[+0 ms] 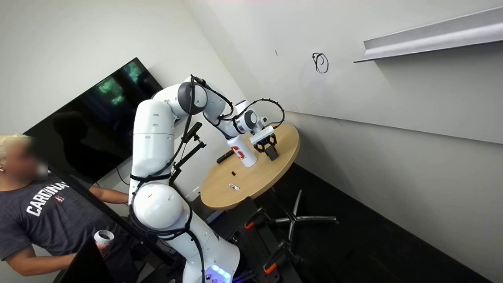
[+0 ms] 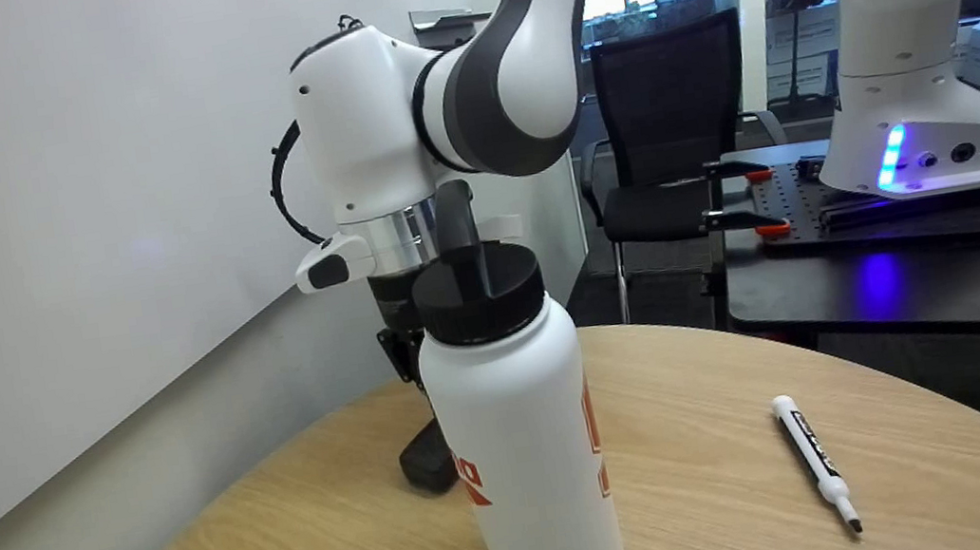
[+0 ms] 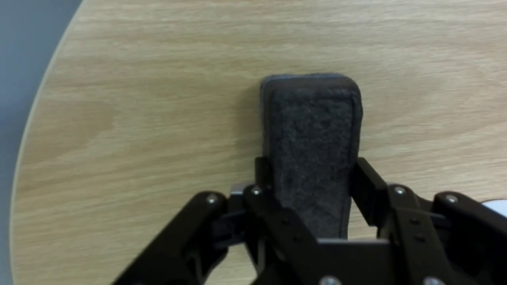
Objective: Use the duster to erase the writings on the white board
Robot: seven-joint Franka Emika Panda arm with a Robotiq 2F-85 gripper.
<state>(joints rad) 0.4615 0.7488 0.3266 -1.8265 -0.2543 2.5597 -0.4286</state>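
Charcoal-grey duster [image 3: 313, 150] gripped: grasp judged complete; transfer and wiping outstanding.
Form: rectangular block, rounded corners, raised border around a mottled, felt-like face; one end projects past the jaws. The gripper [image 3: 311, 174] is clamped on the duster, jaws touching both long sides. Location: at the wooden tabletop [image 3: 138, 158], near its curved edge; whether the underside rests on the wood or hangs just above it cannot be determined. Beyond the tabletop, in an exterior view, the white board [image 1: 346, 90] carries the writings [image 1: 320, 63], a small dark looped scribble. Duster and white board stand well apart; the scribble is unerased and remains to be wiped.
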